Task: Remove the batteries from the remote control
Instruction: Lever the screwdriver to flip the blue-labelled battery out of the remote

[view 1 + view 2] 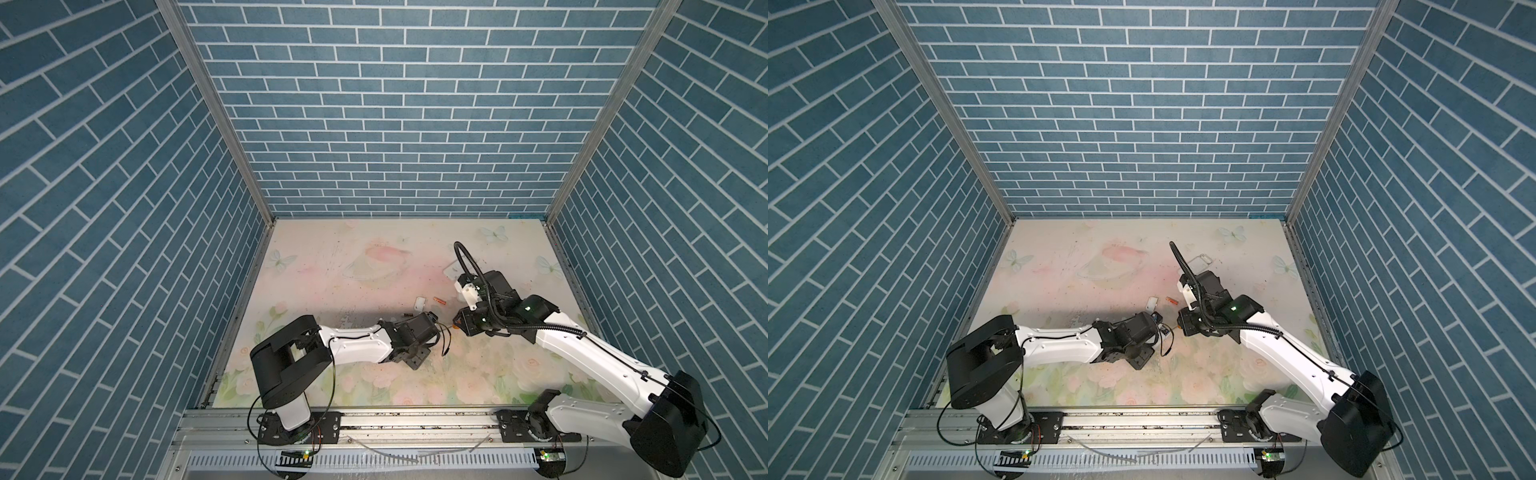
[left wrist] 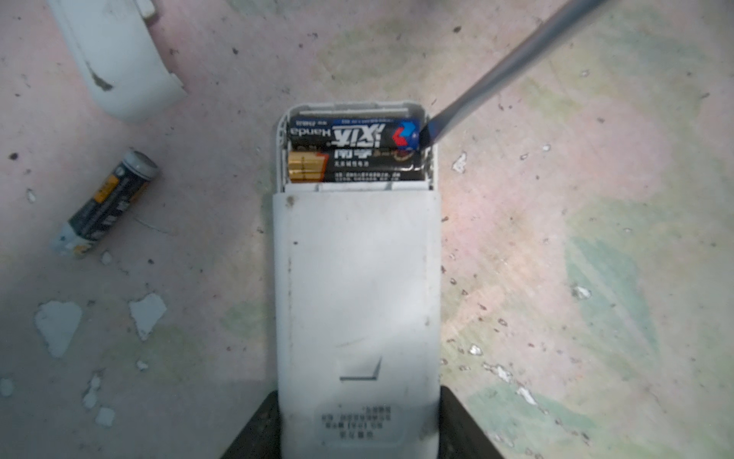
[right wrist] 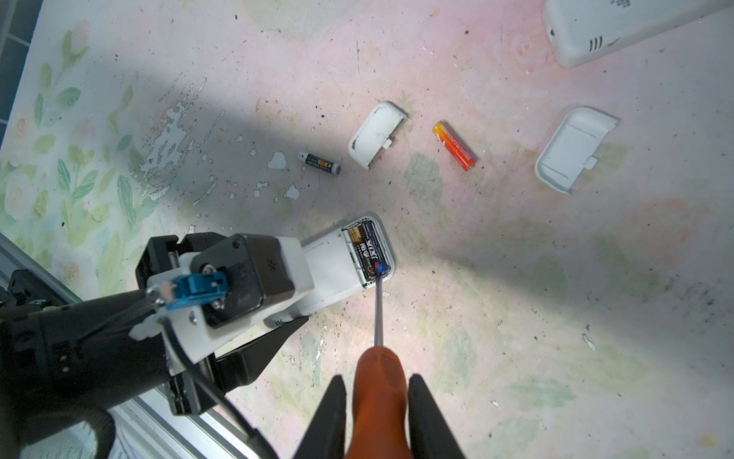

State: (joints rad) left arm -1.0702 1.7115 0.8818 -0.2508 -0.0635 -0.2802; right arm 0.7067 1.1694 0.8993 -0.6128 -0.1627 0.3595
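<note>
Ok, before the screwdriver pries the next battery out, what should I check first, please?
1. The left gripper clamps the remote: ok.
2. The right gripper grips the screwdriver: ok.
3. The compartment is uncovered: ok.
4. The tip meets the end of the blue-marked battery: ok.
5. The tip is under that battery: cannot tell.
6. The remote is emptied: not ok, the gold-banded battery also sits inside.

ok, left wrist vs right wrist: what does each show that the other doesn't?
Left wrist only: the printed label on the remote near its held end.
Right wrist only: orange battery, second cover, second remote, and the screwdriver's orange handle clamped in the right gripper jaws.
Both: the remote with two batteries in its open compartment, the screwdriver shaft tip at the blue-ended cell, a loose dark battery, one white cover.
</note>
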